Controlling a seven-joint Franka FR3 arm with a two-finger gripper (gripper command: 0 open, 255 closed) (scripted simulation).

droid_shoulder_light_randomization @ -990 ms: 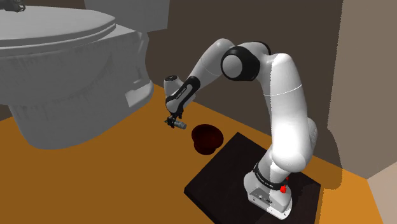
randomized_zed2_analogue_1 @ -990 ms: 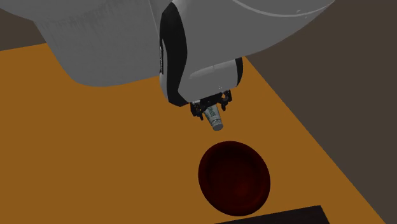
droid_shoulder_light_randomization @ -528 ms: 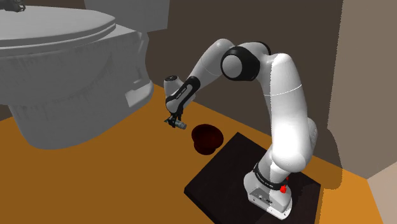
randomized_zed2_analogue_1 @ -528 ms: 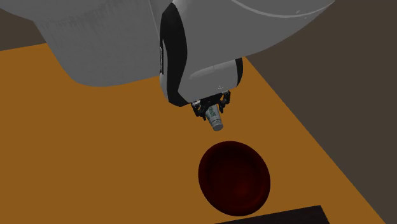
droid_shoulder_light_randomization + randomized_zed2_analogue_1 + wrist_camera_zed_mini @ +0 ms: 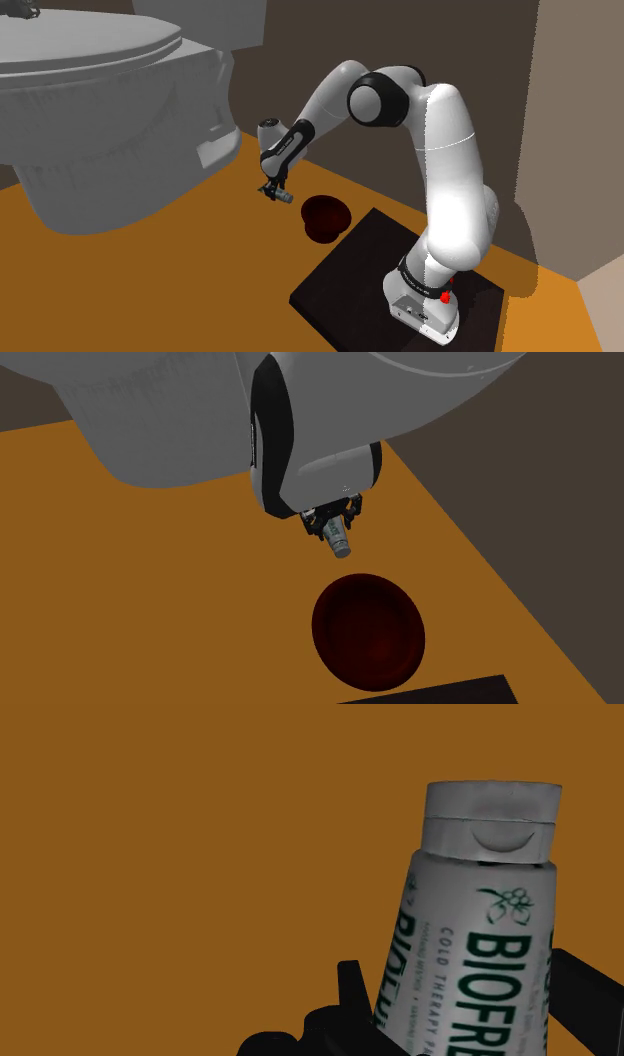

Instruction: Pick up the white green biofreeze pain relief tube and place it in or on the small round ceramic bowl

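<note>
A white tube with green Biofreeze lettering and a grey cap sits clasped between my black fingers; my gripper is shut on it. In the second exterior view the tube hangs cap-down and tilted from the gripper, just up and left of the dark red round bowl on the orange floor. The shoulder view puts the gripper and tube a short way to the left of the bowl.
A large grey toilet rises at the shoulder view's left, close behind the gripper. My black stand plate lies right beside the bowl. Brown walls close the back; orange floor stretches toward the front left.
The fingers closed on the tube between one second and half a second ago, and the tube shifted slightly. Nothing has moved since.
</note>
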